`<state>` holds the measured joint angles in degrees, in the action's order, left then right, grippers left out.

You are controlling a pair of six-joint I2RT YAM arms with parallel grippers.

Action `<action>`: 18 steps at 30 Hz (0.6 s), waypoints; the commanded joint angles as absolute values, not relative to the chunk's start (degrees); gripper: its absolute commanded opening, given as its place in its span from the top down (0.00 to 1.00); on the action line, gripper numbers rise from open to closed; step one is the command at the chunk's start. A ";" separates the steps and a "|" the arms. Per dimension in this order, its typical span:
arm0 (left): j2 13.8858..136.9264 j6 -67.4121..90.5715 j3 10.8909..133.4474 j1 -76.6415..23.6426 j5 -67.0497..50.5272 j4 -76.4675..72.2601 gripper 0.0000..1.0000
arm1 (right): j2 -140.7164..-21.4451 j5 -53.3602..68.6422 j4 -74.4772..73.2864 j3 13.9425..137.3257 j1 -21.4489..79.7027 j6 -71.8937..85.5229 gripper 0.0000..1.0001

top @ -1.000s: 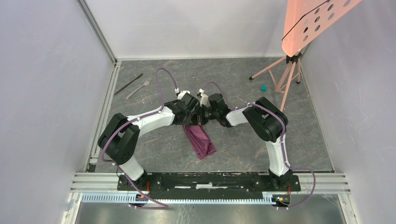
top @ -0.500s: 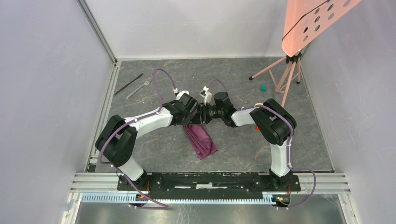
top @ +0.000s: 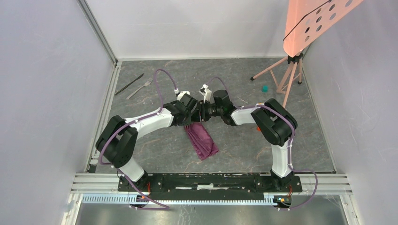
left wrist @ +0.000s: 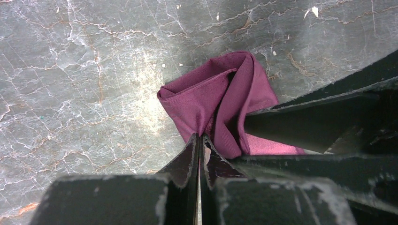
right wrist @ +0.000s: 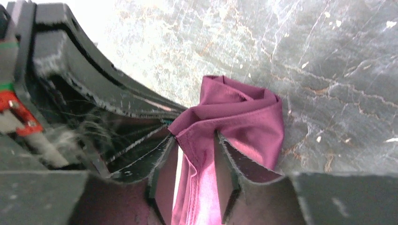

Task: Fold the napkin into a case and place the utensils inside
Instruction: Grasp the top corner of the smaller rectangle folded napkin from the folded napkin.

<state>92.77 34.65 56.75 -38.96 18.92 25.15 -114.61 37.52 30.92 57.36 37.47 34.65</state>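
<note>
The plum-purple napkin (top: 202,141) lies bunched in a narrow strip on the table's middle, its far end lifted between both grippers. My left gripper (left wrist: 200,137) is shut on a pinched fold of the napkin (left wrist: 206,96). My right gripper (right wrist: 196,136) faces it, open, with a fold of the napkin (right wrist: 244,112) hanging loose between its fingers and a lit gap beside the cloth. The two grippers meet above the cloth's far end, left gripper (top: 195,117) and right gripper (top: 203,114). The fork (top: 140,88) and the dark knife (top: 130,84) lie side by side at the far left.
A pink perforated board on a tripod (top: 293,70) stands at the far right, with a small teal cube (top: 265,88) by its foot. A metal rail (top: 105,108) runs along the left edge of the grey marbled table.
My right gripper's jaws have spread off the napkin, and its wrist has drawn slightly away toward the far side. My left gripper has kept its grip and barely moved.
</note>
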 commanded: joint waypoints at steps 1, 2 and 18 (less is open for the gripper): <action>90.53 32.65 56.87 -38.65 18.46 23.13 0.98 | -116.34 34.32 30.27 61.42 38.31 34.41 0.66; 90.55 32.64 56.87 -38.67 18.31 22.90 0.98 | -117.12 34.05 29.93 61.89 38.47 34.56 0.70; 89.13 35.11 54.38 -36.70 15.38 18.80 0.98 | -124.50 33.02 22.37 67.41 42.17 31.54 0.75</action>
<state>91.26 34.68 54.89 -37.06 17.61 23.79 -124.38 33.39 26.87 67.00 41.93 34.94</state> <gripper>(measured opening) 0.032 0.175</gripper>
